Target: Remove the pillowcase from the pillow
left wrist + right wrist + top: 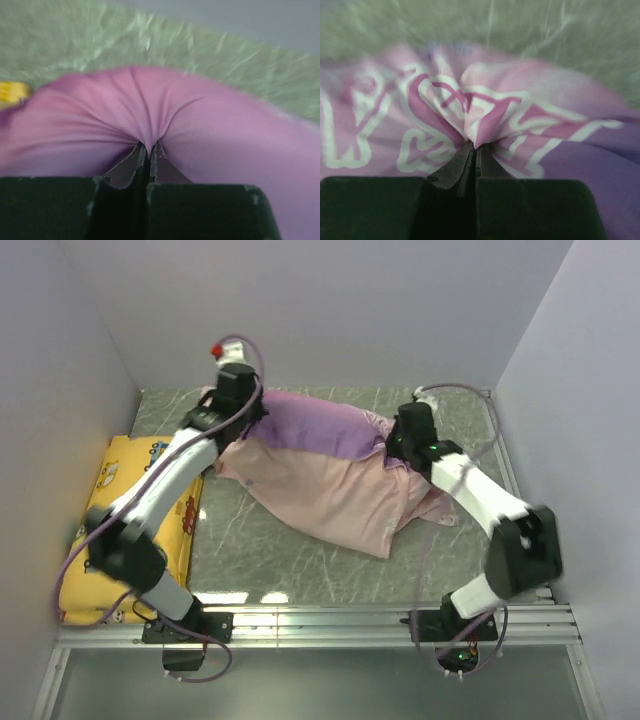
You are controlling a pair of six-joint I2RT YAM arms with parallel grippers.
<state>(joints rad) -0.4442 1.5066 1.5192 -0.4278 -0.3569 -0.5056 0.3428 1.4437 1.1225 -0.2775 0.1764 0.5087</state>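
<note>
1. Top view: the pillowcase [335, 485] is held up over mid-tabletop [240, 540] between both end effectors. Its long axis runs roughly left to right, tilted a little so the right end sits nearer me. The purple outside bulges along the far side, and the pale pink inside spills toward the near edge. I see no pillow inside, so I judge the pillowcase is empty and the pillow is the yellow cushion. The left end effector [245, 432] is at the fabric's left end and the right end effector [396, 448] is on the right part. The yellow cushion [120, 530] lies apart at the left wall.

2. Left wrist: the left end effector [149, 146] is pinched tight on a small fold of pink pillowcase [210, 125], with creases fanning out from the tips. So little cloth is held that a hard pull could slip it free.

3. Right wrist: the right end effector [475, 146] is clamped on a pucker of the lettered pillowcase [420, 115]. No filling is caught too, as the pillow is already out. Opposed pulls would only stretch the cloth.
</note>
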